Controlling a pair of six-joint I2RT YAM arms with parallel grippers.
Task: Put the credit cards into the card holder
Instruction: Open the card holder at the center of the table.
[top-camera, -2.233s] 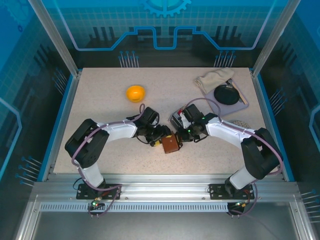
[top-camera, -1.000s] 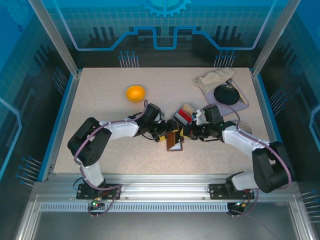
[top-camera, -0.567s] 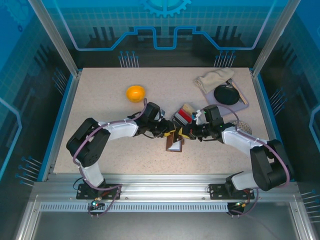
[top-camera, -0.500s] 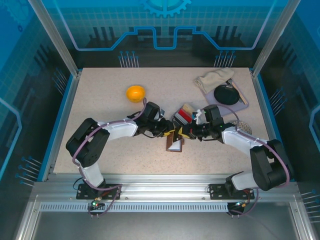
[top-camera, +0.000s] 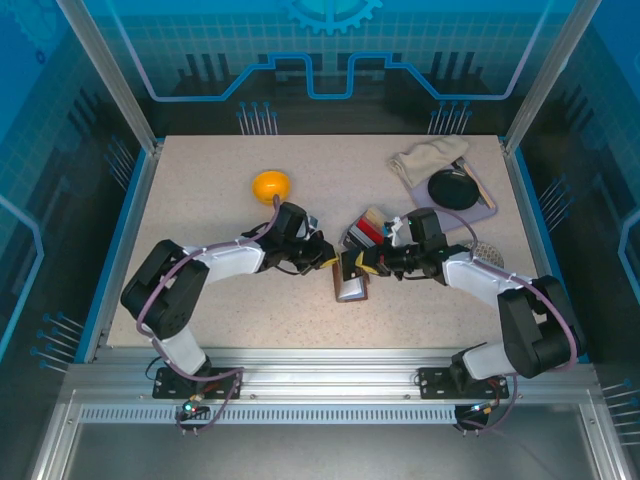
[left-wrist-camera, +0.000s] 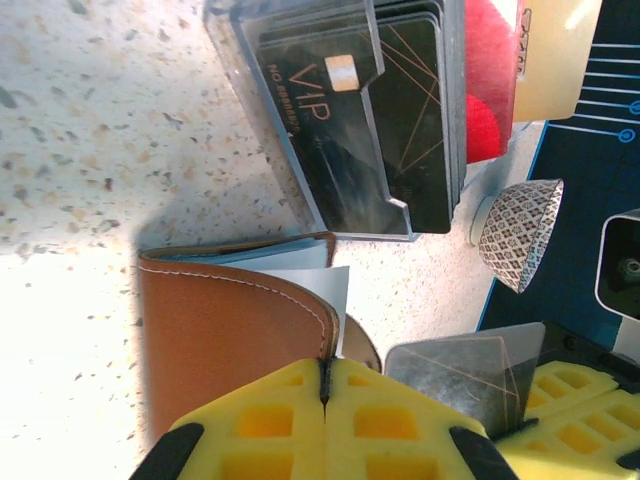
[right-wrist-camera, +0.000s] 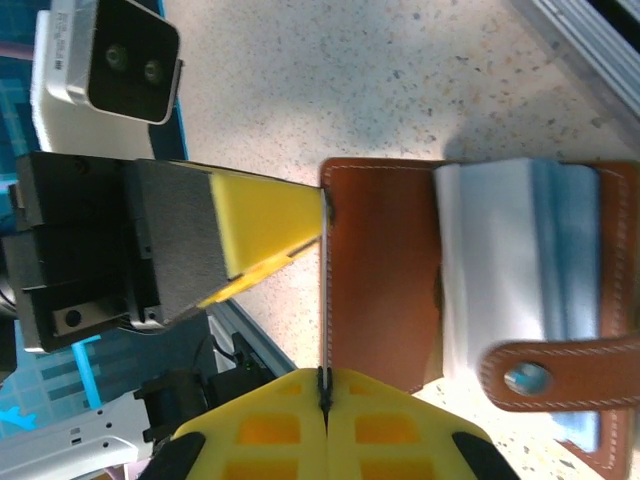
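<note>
One card holder (right-wrist-camera: 380, 262), left end effector (left-wrist-camera: 325, 388), right end effector (right-wrist-camera: 323, 388) pinching a card

One card holder (left-wrist-camera: 230, 340), one clear tray (left-wrist-camera: 280, 140), one round orange object (top-camera: 270, 186), one patterned cup (left-wrist-camera: 518, 232).

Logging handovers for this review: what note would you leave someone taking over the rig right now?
Left gripper: shut, pinching the edge of the open wallet at its brown flap.
Right gripper: shut on a grey card, held beside that flap, not yet in a pocket.
Black cards lie in the clear tray beyond the wallet.
Done: wallet opened, one card picked. Unclear whether any card already sits in the pockets.
Left: slide the grey card in, then load the tray's cards.
</note>
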